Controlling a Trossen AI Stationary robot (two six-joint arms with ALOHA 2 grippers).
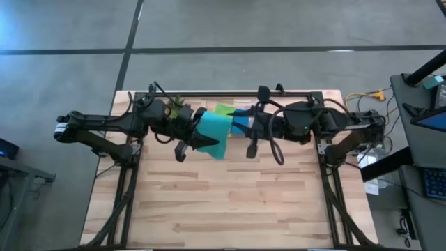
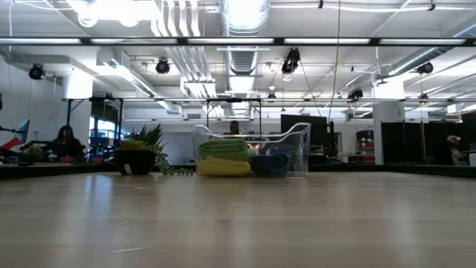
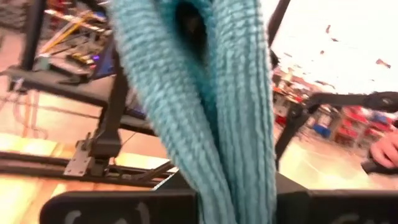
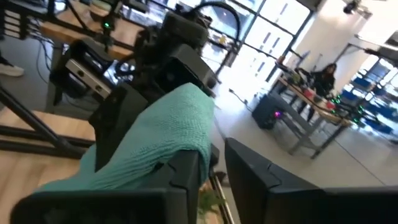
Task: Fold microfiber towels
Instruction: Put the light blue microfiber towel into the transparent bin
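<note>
We see the teal towel [image 1: 212,132] held up over the table [image 1: 230,209] at about 12 o'clock, between both arms, likely lifted clear so it hangs for folding. The left gripper [image 1: 197,143] is clenched on it. The right gripper [image 4: 214,171] has fingers slightly parted beside the cloth; whether it grips, we cannot tell. The towel droops, doubled over, ribbed and soft. Others sit in the bin [image 2: 297,145].

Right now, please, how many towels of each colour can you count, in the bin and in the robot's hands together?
Teal towel, held up by the left hand: 1
Lime green towel, in the clear bin: 1
Yellow towel, in the bin: 1
Blue towel, in the bin: 1
Total: 4
</note>
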